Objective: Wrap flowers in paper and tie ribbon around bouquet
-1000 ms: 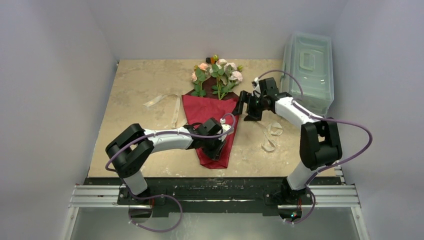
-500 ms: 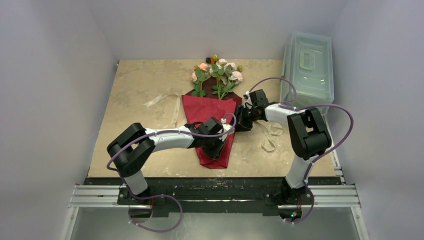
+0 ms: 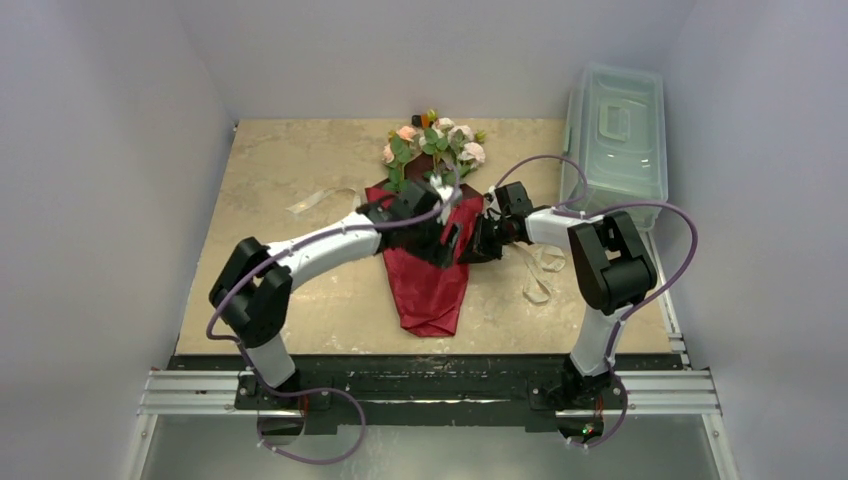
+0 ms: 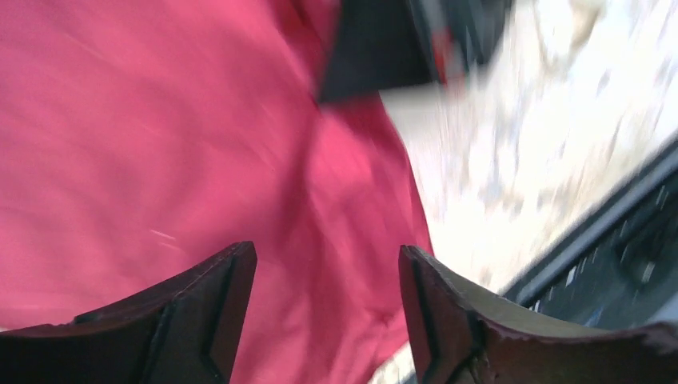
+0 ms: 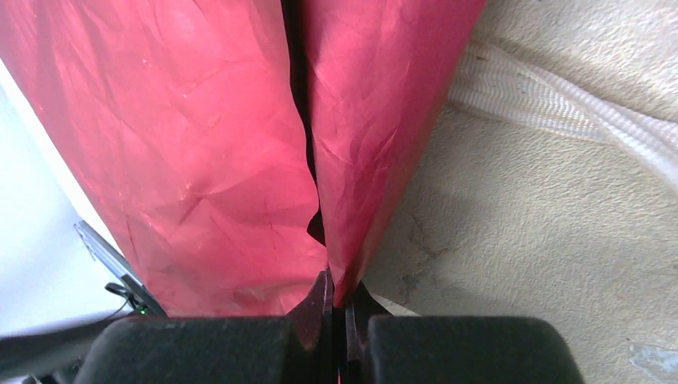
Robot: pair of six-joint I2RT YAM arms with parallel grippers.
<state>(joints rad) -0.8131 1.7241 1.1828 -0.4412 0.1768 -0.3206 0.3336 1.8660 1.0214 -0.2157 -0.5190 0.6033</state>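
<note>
**Lighting and picture quality: even overhead light, one view smeared**

In the top view, soft diffuse light is falling from above. The table [image 3: 280, 180] is reading bright and free of glare, and the arms are casting only faint, short shadows on it. The walls are greying toward the corners. The clear bin [image 3: 615, 140] at far right is catching a mild sheen.

The left wrist view is smearing heavily: the paper [image 4: 160, 144] and the table's marbling are streaking, while the left gripper [image 4: 326, 252] is showing dark but crisper.

The right wrist view is rendering sharp. Paper creases are carrying soft highlights, and the ribbon [image 5: 560, 104] weave is resolving clearly. The right gripper [image 5: 337, 300] is sitting dark and slightly soft.
</note>
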